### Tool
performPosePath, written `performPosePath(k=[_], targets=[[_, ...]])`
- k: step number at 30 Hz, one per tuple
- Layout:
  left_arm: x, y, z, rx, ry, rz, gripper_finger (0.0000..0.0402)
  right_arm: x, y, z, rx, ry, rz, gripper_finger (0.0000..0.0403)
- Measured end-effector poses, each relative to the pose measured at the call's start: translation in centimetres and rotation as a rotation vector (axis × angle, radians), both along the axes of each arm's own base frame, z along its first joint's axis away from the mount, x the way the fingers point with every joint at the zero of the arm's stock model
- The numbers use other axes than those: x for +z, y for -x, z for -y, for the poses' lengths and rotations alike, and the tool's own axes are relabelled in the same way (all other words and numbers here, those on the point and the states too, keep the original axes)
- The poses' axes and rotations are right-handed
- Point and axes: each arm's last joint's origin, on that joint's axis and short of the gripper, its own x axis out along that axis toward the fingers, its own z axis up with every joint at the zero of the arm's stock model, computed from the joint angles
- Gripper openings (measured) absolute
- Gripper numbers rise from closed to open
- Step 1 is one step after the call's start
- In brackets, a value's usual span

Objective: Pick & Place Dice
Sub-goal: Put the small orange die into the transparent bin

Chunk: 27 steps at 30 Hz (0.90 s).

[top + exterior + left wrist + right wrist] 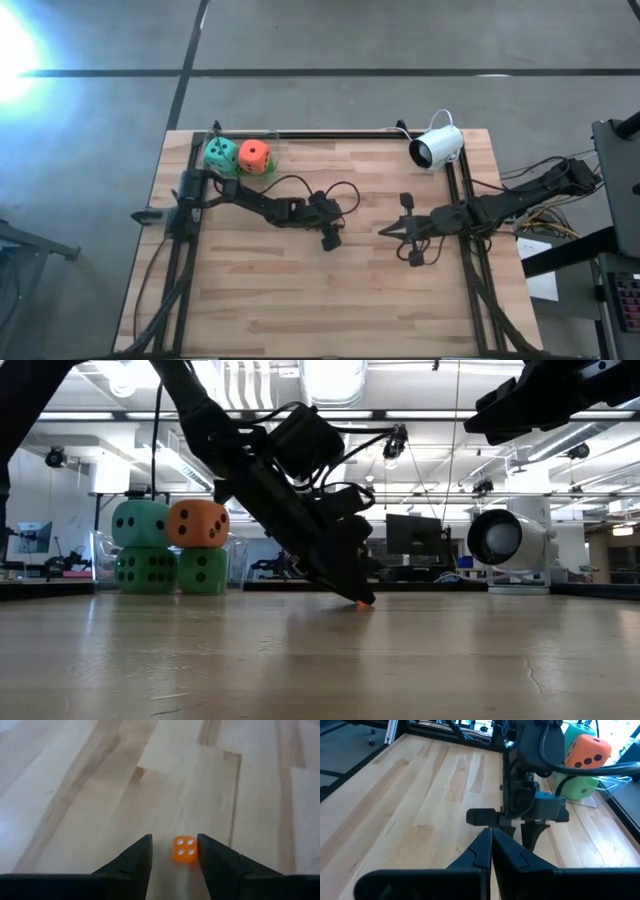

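Left gripper point(175, 857): nearest my view, tips down at mid-table, fingers point(135, 862) apart and straddling the small orange die point(184, 849); not clamped, I see a gap on one side.
Small orange die: on the wooden table point(75, 795), four white pips up, sitting closer to one finger than the other.
Risk, off-centre: if I close now, I judge the nearer finger hits first and may shove or spin the die out of the gap.
Risk, size: the die is tiny and hard-looking, so it could pop out forward under squeeze.
Risk, table: the tips look very low, so pushing down further could scrape the wood.
Right gripper point(491, 845): waiting just beside the left arm's wrist, fingers together, holding nothing.
Risk, arms: the two grippers are near each other, so a wide swing could clip.
Big dice stack: far-left corner, teal die point(140, 523) and orange-red die point(198, 523) on top of two green dice point(146, 569).
Container: clear plastic point(592, 801) shows by the stack; I can't tell if it is a bin or whether the stack sits in it.
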Motion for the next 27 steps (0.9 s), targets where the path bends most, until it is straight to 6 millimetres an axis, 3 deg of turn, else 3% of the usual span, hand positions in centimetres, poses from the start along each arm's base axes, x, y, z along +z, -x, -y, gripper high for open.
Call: performPosePath(k=[18,27], targets=[[-0.49,-0.03,0.10,-0.001,0.013,-0.011,0.0156,-0.13,0.02,0.01,0.000,0.001,-0.003,0.0008],[-0.65,0.14,0.10,0.002,0.017,-0.039,0.0089,-0.13,0.02,0.01,-0.001,0.001,-0.003,0.0008]])
